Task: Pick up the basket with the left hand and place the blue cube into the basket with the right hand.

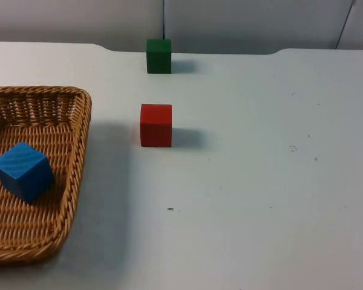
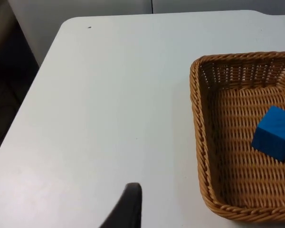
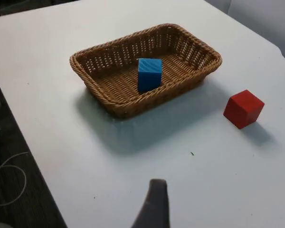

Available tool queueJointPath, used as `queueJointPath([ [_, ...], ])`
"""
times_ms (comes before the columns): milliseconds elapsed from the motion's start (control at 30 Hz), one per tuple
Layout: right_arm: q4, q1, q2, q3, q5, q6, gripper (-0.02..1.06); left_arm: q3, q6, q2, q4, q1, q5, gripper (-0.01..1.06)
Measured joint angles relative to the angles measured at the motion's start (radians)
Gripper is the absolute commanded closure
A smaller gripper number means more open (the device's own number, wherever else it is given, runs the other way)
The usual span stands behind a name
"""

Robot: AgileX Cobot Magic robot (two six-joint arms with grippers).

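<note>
Woven basket (image 1: 36, 175) sits on the white tabletop (image 1: 260, 199) at about eight o'clock in the top view, running past the left edge, with the blue cube (image 1: 23, 171) tilted on its floor. From it at two o'clock stands a red cube (image 1: 156, 125), well apart, and a green cube (image 1: 159, 55) at twelve by the far edge; open tabletop spreads from three to six. One black fingertip of the left pincer (image 2: 128, 206) hangs beside the basket's rim, one of the right pincer (image 3: 154, 204) is well short of it, both touching nothing; how far either is open I cannot tell.
</note>
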Motion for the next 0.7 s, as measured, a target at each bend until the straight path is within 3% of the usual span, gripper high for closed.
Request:
queueJointPath([
  [300,0.0,0.0,-0.172,0.0,0.165,0.057,0.32,0.0,0.006,0.0,-0.002,0.0,0.0,0.0],
  [700,-0.039,0.0,-0.312,0.0,0.282,0.115,0.32,0.0,0.009,0.0,-0.003,0.0,0.0,0.0],
])
